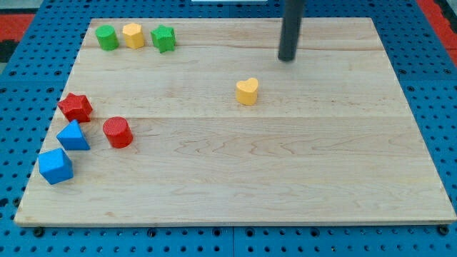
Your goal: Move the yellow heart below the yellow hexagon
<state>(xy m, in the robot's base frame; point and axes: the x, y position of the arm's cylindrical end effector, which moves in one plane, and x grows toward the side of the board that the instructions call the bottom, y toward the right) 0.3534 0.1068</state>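
The yellow heart (pixel 247 91) lies near the middle of the wooden board (pixel 285 178), a little above centre. The yellow hexagon (pixel 133 35) sits at the view's top left, between a green cylinder (pixel 108 37) and a green star (pixel 163 38). My tip (pixel 287 58) is above and to the right of the yellow heart, apart from it, and far to the right of the hexagon.
At the view's left edge lie a red star (pixel 75 107), a red cylinder (pixel 117 133), a blue triangle (pixel 73 135) and a blue cube (pixel 56 165). The board lies on a blue pegboard surface (pixel 443 86).
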